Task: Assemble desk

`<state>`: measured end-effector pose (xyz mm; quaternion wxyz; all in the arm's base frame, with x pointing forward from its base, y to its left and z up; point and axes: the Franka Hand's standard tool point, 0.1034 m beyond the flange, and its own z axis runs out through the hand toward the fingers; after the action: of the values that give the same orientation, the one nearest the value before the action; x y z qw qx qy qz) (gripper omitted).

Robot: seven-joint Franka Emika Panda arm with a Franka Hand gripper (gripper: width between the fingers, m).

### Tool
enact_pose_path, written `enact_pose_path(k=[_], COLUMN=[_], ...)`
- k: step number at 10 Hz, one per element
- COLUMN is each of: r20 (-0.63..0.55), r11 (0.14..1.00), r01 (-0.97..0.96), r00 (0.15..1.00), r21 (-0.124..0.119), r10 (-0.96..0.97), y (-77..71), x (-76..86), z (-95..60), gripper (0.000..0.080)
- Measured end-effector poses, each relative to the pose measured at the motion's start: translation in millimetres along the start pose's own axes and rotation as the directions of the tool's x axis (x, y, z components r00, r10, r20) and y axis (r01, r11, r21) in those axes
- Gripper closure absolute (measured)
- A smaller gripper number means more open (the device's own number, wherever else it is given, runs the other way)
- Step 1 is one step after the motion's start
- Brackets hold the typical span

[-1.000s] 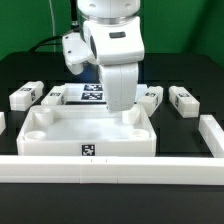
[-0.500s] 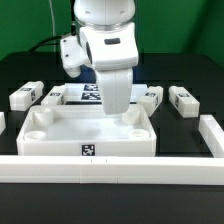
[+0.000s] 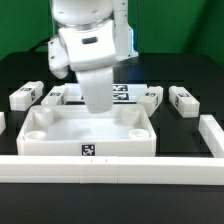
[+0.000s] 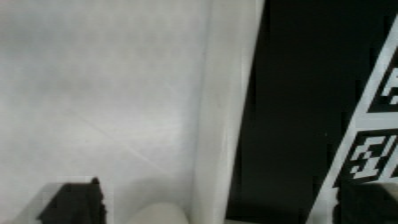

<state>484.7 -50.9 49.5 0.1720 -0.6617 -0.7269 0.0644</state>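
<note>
The desk top (image 3: 90,132), a large white tray with a raised rim and a small tag on its front wall, lies in the middle of the black table. My gripper (image 3: 97,107) hangs over the top's far rim, left of centre in the exterior view, open and holding nothing. In the wrist view the white desk top (image 4: 107,100) fills most of the picture, with one dark fingertip (image 4: 73,205) low over it and a rounded corner socket (image 4: 173,212) beside it. White tagged legs lie behind the top: two (image 3: 25,97) (image 3: 53,96) on the exterior view's left, two (image 3: 150,97) (image 3: 183,100) on its right.
The marker board (image 3: 121,95) lies flat behind the desk top, and its tags (image 4: 381,130) show in the wrist view past a strip of black table (image 4: 302,120). A long low white rail (image 3: 110,168) runs along the front, with an end piece (image 3: 212,136) at the right.
The arm has swung toward the exterior view's left along the desk top's far rim. The gripper stays open. The desk top and legs have not moved.
</note>
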Motion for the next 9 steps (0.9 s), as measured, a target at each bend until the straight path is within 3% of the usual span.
enact_pose_path(k=[3, 7, 9], r20=[-0.047, -0.047, -0.038], r11=[0.999, 1.0, 0.999], r01=[-0.034, -0.031, -0.023], r00=[0.998, 0.998, 0.999], r21=[0.005, 0.002, -0.025], r10=[0.035, 0.031, 0.022], y=[-4.1, -2.7, 0.7], x=[-13.8, -11.5, -12.7], z=[2.6, 2.5, -0.6], gripper=[0.015, 0.015, 0.015])
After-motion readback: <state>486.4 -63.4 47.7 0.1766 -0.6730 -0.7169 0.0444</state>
